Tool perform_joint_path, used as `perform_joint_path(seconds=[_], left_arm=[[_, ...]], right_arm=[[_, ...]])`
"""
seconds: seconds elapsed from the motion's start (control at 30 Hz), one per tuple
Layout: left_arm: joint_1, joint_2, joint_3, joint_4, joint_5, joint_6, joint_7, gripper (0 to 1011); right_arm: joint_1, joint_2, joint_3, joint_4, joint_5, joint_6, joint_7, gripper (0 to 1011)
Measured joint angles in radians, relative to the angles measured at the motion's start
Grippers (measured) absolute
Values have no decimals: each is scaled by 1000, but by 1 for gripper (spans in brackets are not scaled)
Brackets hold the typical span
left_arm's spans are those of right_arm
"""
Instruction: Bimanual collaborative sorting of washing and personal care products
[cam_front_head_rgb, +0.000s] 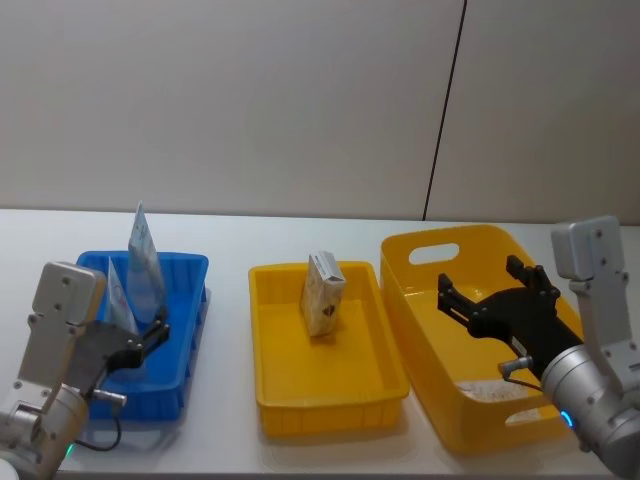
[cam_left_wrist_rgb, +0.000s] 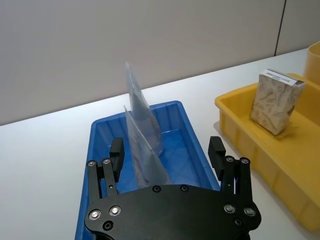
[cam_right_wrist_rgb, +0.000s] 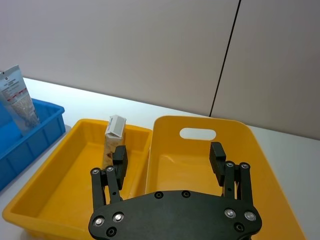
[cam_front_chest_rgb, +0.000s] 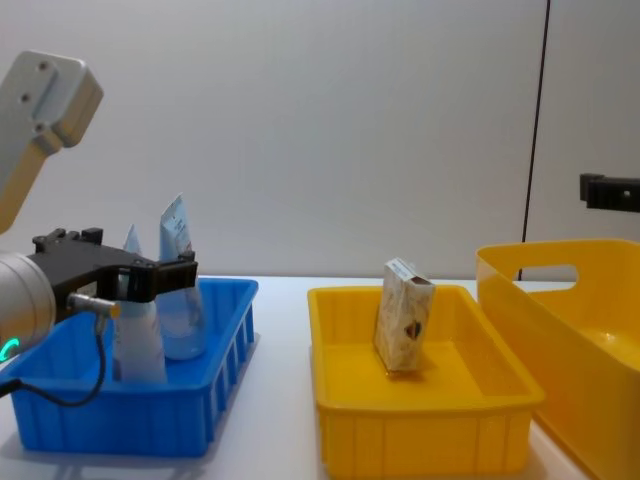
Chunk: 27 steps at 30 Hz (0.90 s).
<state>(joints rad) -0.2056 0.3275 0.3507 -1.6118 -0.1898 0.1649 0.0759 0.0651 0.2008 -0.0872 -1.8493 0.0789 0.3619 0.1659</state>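
The nearer tube (cam_front_chest_rgb: 136, 345), upright in the blue bin (cam_front_chest_rgb: 190, 405), is faced closely by the open left end effector (cam_left_wrist_rgb: 166, 146); the right end effector (cam_right_wrist_rgb: 168, 151), likewise open, is poised over the deep yellow bin (cam_right_wrist_rgb: 250, 145).

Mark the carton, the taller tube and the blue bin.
carton (cam_front_head_rgb: 323, 295), head view, front face.
taller tube (cam_front_head_rgb: 146, 263), head view, mid-body.
blue bin (cam_front_head_rgb: 185, 263), head view, far rim.
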Motion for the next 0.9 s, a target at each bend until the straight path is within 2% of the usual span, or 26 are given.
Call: perform_joint_path(seconds=[0.43,0.9], left_arm=[[-12,-29,-11,28,30,13,38,1001],[-44,-50,5,87,63,25,38,1002]], right_arm=[[0,0,0,0,0,0,0,1002],[0,0,0,0,0,0,0,1002]])
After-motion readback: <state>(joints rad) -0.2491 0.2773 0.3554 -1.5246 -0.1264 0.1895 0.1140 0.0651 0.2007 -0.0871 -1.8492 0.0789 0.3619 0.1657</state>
